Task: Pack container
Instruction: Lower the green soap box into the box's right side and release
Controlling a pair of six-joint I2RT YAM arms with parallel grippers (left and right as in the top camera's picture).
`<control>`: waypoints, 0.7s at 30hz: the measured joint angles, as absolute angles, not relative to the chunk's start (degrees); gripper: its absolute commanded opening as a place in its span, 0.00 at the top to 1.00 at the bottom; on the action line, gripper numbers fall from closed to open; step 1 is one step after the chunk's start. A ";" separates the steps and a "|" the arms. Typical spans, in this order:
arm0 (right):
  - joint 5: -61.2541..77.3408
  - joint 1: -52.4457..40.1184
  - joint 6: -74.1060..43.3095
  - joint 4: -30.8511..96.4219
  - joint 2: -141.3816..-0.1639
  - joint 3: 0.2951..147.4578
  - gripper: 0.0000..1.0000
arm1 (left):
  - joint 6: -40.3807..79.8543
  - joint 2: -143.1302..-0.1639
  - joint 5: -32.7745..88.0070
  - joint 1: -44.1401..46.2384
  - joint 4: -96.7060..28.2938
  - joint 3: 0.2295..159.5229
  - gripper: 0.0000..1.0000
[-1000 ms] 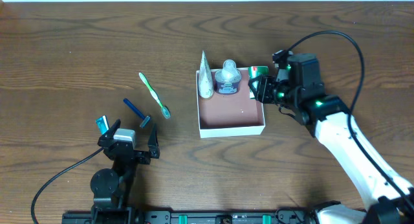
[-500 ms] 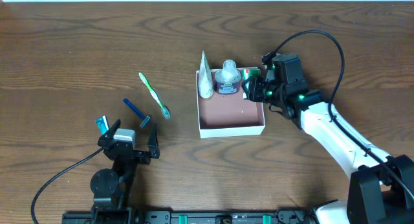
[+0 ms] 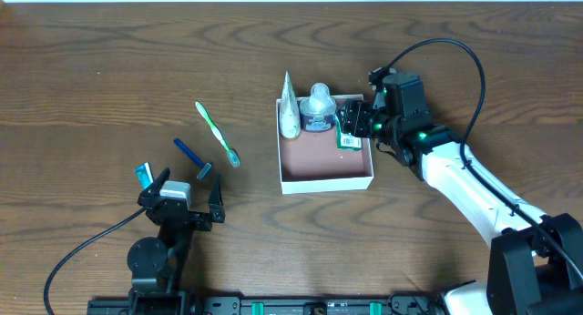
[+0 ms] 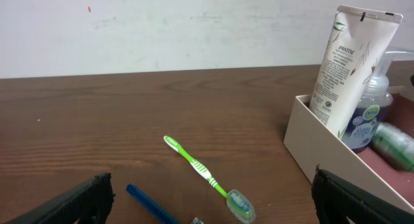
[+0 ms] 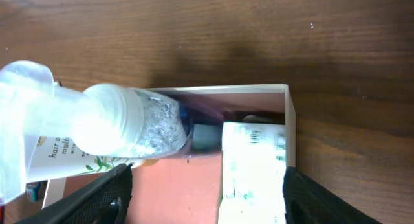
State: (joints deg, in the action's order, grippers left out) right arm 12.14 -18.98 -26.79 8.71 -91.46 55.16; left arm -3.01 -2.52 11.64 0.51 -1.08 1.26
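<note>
Near the middle of the wooden surface [image 3: 109,60], the container [image 3: 325,185] is seen as a shallow square box with white walls and a reddish-brown floor. Against its far wall a white Pantene tube [image 3: 289,113] is stood upright in the left corner, with a clear pump bottle [image 3: 318,110] just beside it. A green-and-white packet [image 3: 350,131] is laid inside the box along the right wall. The right hand [image 3: 358,124] is held directly above that packet. In the right wrist view its fingers [image 5: 107,195] are spread wider than the packet, which is not pinched. Left of the container, a green toothbrush [image 3: 217,133] and a blue razor [image 3: 193,156] are laid on the bare wood. The left hand [image 3: 189,191] is parked near the front edge, well apart from the box, its fingers spread wide around nothing.
</note>
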 measured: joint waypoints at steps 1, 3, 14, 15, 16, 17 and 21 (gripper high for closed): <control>12.14 -18.98 -26.76 8.32 -91.46 55.16 0.23 | -2.98 -2.52 11.64 0.51 -1.08 1.26 0.02; 12.21 -18.98 -26.74 7.49 -91.46 55.18 0.23 | -2.98 -2.52 11.64 0.51 -1.08 1.26 0.02; 15.33 -18.98 -26.76 9.78 -88.88 55.37 0.12 | -3.01 -2.52 11.64 0.51 -1.08 1.26 0.02; 15.40 -18.96 -26.74 10.70 -87.53 55.40 0.11 | -2.98 -2.52 11.64 0.51 -1.08 1.26 0.02; 15.38 -18.94 -26.72 11.84 -85.80 55.46 0.09 | -3.01 -2.52 11.64 0.51 -1.08 1.26 0.02; 15.35 -18.83 -26.72 12.97 -83.90 55.51 0.04 | -3.01 -2.52 11.64 0.51 -1.08 1.26 0.02; 12.62 -17.91 -25.87 18.90 -74.24 56.25 0.01 | -2.98 -2.52 11.64 0.51 -1.08 1.26 0.02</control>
